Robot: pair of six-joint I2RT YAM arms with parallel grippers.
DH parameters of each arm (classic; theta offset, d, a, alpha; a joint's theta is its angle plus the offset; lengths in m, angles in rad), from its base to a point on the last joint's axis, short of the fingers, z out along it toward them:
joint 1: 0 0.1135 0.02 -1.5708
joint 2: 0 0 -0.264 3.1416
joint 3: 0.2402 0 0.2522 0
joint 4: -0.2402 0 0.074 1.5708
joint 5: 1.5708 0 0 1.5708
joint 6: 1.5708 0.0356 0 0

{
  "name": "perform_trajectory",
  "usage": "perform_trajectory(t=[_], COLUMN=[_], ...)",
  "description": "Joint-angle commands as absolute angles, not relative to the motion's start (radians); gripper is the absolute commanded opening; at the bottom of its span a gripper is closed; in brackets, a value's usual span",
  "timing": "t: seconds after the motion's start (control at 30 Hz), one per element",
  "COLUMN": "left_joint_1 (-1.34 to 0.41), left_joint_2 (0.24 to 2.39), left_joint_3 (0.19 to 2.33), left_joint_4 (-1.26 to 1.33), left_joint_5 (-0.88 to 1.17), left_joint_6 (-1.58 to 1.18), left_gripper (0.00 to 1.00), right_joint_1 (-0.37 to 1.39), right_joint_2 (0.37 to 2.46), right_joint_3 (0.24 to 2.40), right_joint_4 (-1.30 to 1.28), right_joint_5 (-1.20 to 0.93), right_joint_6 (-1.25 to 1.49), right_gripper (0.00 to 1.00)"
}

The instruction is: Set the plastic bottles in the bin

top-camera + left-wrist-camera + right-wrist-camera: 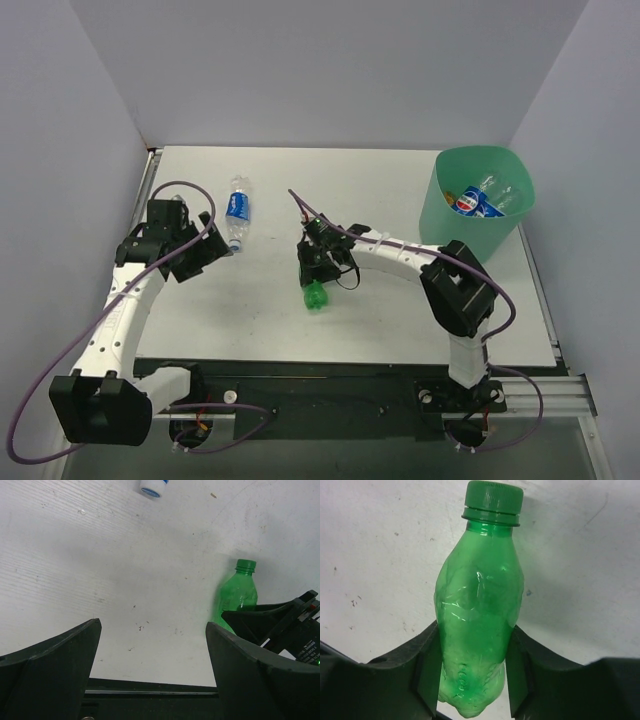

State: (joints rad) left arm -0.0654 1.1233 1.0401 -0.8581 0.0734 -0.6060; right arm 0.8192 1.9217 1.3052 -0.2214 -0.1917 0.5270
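Note:
My right gripper is shut on the green bottle near the table's middle. In the right wrist view its fingers press both sides of the green bottle's lower body, with the cap pointing away. I cannot tell whether the bottle touches the table. A clear bottle with a blue label lies on the table at the back left. My left gripper is open and empty just near-left of it. The left wrist view shows that bottle's cap and the green bottle. The mint-green bin stands at the back right.
Inside the bin lie a blue-labelled bottle, a clear one and a bit of orange. Grey walls close in the left, back and right. The right gripper's black body shows beside the right-hand finger in the left wrist view.

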Motion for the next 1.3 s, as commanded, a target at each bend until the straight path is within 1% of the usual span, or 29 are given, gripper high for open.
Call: perform_trajectory(t=[0.0,0.1,0.23,0.3,0.4,0.43,0.5,0.63,0.77,0.83,0.87,0.9,0.93,1.0,1.13,1.2,1.27], left_joint_1=[-0.051,-0.049,-0.048,-0.048,-0.046,-0.046,-0.046,-0.046,-0.046,-0.046,-0.046,-0.045,-0.046,-0.048,-0.051,-0.057,-0.061], left_joint_2=[1.108,1.095,1.091,1.091,1.095,1.097,1.1,1.138,1.23,1.279,1.317,1.34,1.374,1.432,1.528,1.592,1.664], left_joint_3=[1.039,1.019,0.989,0.97,0.953,0.953,0.951,0.98,1.057,1.097,1.113,1.149,1.167,1.207,1.229,1.268,1.354], left_joint_4=[-0.839,-0.816,-0.787,-0.764,-0.733,-0.73,-0.719,-0.721,-0.744,-0.744,-0.753,-0.755,-0.75,-0.743,-0.664,-0.655,-0.661], left_joint_5=[0.12,0.146,0.182,0.213,0.248,0.258,0.262,0.25,0.158,0.111,0.076,0.057,0.01,-0.075,-0.138,-0.147,-0.161], left_joint_6=[-0.575,-0.584,-0.591,-0.597,-0.604,-0.604,-0.6,-0.565,-0.552,-0.54,-0.525,-0.514,-0.502,-0.514,-0.525,-0.506,-0.48], left_gripper=[0.97,0.97,0.97,0.97,0.97,0.97,0.97,0.97,0.97,0.97,0.97,0.97,0.97,0.97,0.97,0.97,0.97], right_joint_1=[0.783,0.657,0.493,0.41,0.272,0.2,0.122,0.045,0.003,0.005,-0.032,-0.034,-0.035,-0.035,-0.034,-0.034,-0.032], right_joint_2=[1.789,1.662,1.482,1.442,1.42,1.413,1.402,1.426,1.459,1.456,1.454,1.451,1.45,1.436,1.35,1.304,1.26], right_joint_3=[1.318,1.333,1.454,1.532,1.606,1.621,1.614,1.617,1.597,1.56,1.543,1.537,1.532,1.534,1.525,1.517,1.506], right_joint_4=[-0.293,-0.343,-0.399,-0.428,-0.439,-0.428,-0.384,-0.351,-0.359,-0.359,-0.359,-0.359,-0.365,-0.379,-0.394,-0.405,-0.417], right_joint_5=[-0.095,-0.066,-0.006,0.035,0.063,0.061,0.06,0.112,0.158,0.184,0.183,0.18,0.176,0.17,0.172,0.176,0.166], right_joint_6=[0.465,0.427,0.362,0.325,0.348,0.368,0.405,0.423,0.416,0.422,0.425,0.431,0.43,0.425,0.413,0.403,0.397], right_gripper=[0.32,0.31,0.32,0.33,0.34,0.34,0.35,0.36,0.39,0.42,0.51,0.57,0.66,0.73,0.76,0.78,0.79])
